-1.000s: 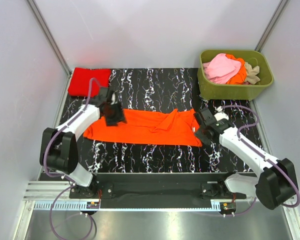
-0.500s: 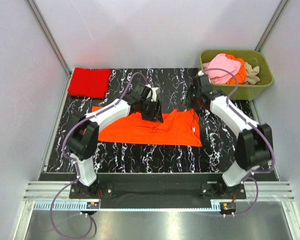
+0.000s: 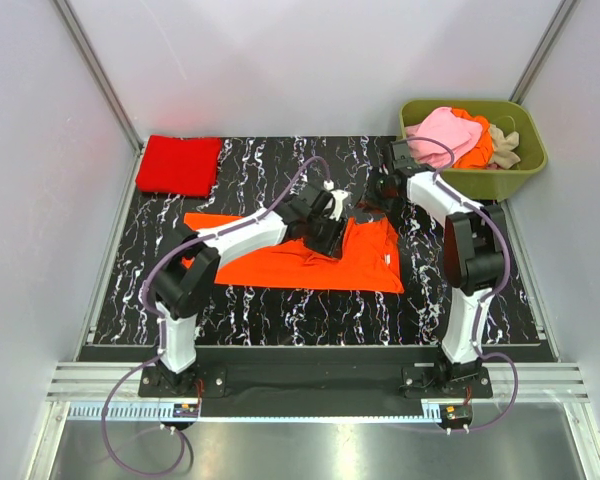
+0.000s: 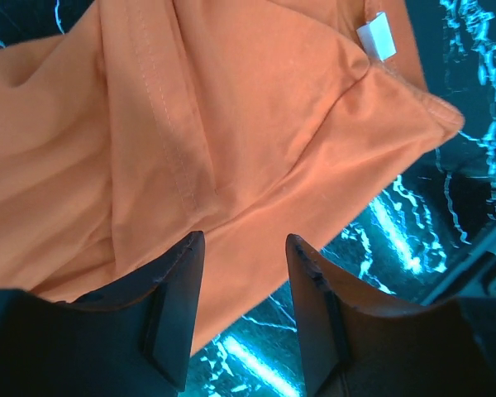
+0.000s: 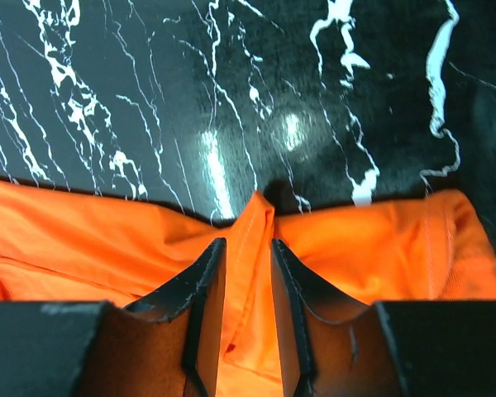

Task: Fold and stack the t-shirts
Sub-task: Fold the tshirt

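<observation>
Bright orange, the t-shirt (image 3: 270, 266) lies rumpled, white label (image 4: 376, 37) showing.

The left arm (image 3: 238, 233) and right arm (image 3: 432, 194) have white links, black joints, black jaws and looping purple cables.

Tub (image 3: 505, 182) stands near right gripper (image 3: 367, 207).
</observation>
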`<move>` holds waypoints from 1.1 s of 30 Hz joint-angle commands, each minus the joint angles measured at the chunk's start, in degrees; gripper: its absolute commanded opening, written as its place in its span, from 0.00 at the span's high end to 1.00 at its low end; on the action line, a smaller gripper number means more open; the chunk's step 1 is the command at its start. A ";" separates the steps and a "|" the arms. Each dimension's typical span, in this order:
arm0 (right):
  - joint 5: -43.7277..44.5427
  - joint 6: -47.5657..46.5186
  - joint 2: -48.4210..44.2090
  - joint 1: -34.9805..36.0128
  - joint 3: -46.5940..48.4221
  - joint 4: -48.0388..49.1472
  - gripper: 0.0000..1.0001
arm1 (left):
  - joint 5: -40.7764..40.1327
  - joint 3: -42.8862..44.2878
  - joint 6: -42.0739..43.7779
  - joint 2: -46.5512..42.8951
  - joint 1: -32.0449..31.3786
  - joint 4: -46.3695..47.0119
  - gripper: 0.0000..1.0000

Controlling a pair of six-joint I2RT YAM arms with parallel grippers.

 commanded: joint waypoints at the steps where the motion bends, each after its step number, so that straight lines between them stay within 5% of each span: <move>1: -1.98 -0.46 2.12 0.13 4.51 0.10 0.65 | -4.65 2.97 3.00 1.62 -0.48 1.62 0.51; 33: -2.86 2.79 5.73 0.22 3.81 0.28 0.65 | -12.91 6.93 6.25 7.34 -3.64 -0.14 0.62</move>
